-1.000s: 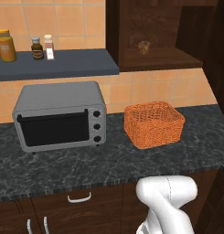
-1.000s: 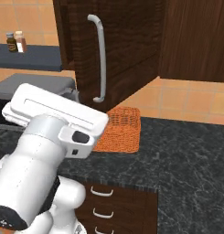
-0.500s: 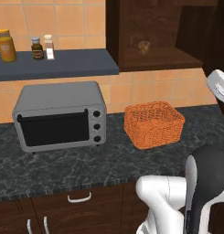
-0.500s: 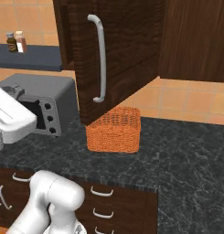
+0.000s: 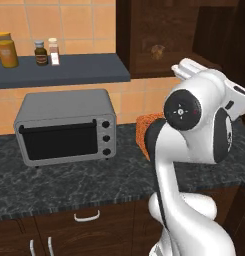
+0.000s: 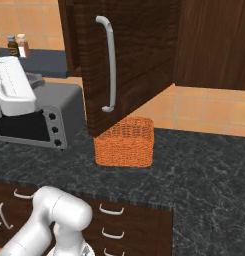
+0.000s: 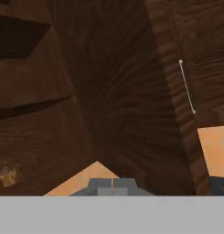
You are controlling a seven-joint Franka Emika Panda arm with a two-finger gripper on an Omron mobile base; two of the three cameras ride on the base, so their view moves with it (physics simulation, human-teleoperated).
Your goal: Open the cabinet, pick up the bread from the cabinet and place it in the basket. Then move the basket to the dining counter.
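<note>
**Arm swings up toward the open cabinet**

Since the earlier frames the white arm has risen across the left base view and now covers most of the orange woven mesh basket [image 5: 144, 131], while the gripper [image 7: 113, 183] has turned to face the wall cupboards.

On the left, a dark blue-grey wall shelf [image 5: 69, 75] carries an amber jar [image 5: 7, 50] and two small spice bottles [image 5: 47, 52]. Below it a grey toaster oven [image 5: 69, 127] sits on the black marbled counter [image 5: 54, 185]. Just right of the oven stands the basket, and in the right base view its inside looks empty. Above the basket, the dark brown wooden wall cabinet [image 5: 159, 35] is open, its door [image 6: 129, 55] swung outward with a long vertical silver bar handle [image 6: 110, 65]. The small golden-brown roundish bread [image 5: 156, 50] lies on the cabinet's shelf, well apart from the basket.

In the hand view the bread sits at the lower left, far from the gripper. The dark fingertips [image 7: 104, 184] stand close together, nearly touching, with nothing between them.
</note>
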